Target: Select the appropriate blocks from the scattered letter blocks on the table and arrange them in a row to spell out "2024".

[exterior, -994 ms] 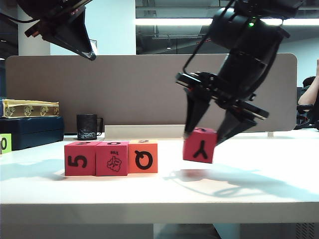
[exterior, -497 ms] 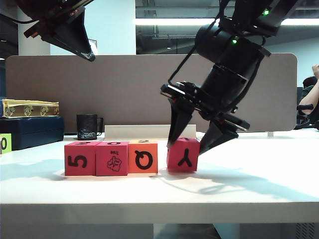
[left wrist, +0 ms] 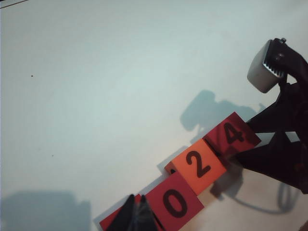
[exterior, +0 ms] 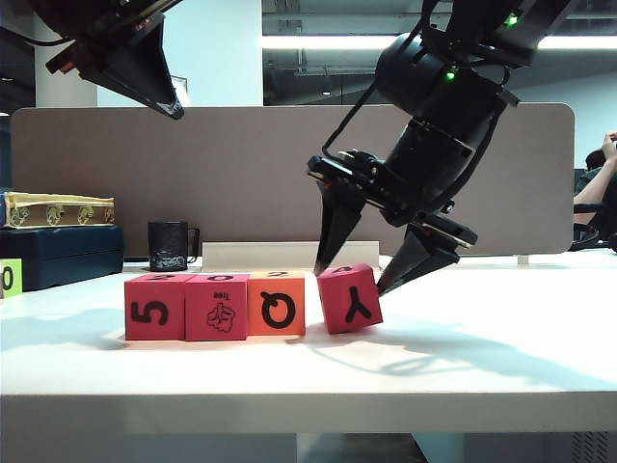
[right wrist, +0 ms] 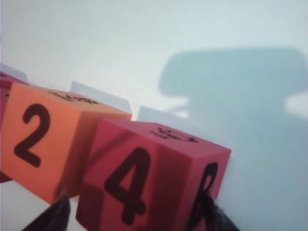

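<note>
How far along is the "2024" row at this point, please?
Nearly done. Three blocks sit flush in a row on the table, tops showing 0 and 2 in the left wrist view. The "4" block has just been put at the row's end; it sits tilted, the right tool open around it. The left tool hangs shut, high. Left: squaring the "4" block and withdrawing.

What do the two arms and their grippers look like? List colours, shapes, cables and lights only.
Both arms are black. The right arm has bulky rounded joints, small green lights near the top and a thin black cable looping beside it. The right gripper has two long, tapered, pointed black fingers. The left gripper in the upper corner is an angular black wedge narrowing to a point. A grey boxy part sits on the right arm's wrist.
</note>
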You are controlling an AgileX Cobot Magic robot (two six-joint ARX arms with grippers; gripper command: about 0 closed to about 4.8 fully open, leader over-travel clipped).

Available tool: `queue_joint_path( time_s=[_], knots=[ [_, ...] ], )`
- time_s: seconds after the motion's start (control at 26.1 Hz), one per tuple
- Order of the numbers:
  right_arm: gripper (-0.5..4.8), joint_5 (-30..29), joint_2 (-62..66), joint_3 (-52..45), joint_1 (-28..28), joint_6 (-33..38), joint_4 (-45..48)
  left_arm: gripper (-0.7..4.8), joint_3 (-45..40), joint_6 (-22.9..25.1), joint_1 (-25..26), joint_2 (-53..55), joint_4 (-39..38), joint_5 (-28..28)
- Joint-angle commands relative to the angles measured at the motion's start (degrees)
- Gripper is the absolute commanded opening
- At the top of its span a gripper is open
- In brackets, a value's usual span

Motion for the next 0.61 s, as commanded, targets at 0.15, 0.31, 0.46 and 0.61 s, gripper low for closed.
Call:
queue_joint_path(
  time_s=[0.15,0.31,0.46,0.61],
  knots=[
    [3.83,-1.9,-0.26,2.6,0.13,0.07,1.11,-0.06,0.02,0.37,-0.04,-0.17,0.33,0.26],
    [3.84,-1.2,-0.26,4.46,0.11,-0.17,-0.33,-0.06,0.02,0.37,-0.04,-0.17,0.22,0.26],
    [3.83,3.15,-0.28,4.68,-0.28,-1.88,-1.05,-0.06,0.02,0.37,-0.04,-0.17,-0.15,0.26],
    [3.83,3.89,-0.31,4.7,-1.22,-1.88,-0.33,-0.06,0.02,0.37,-0.04,-0.17,-0.28,0.26]
  ],
)
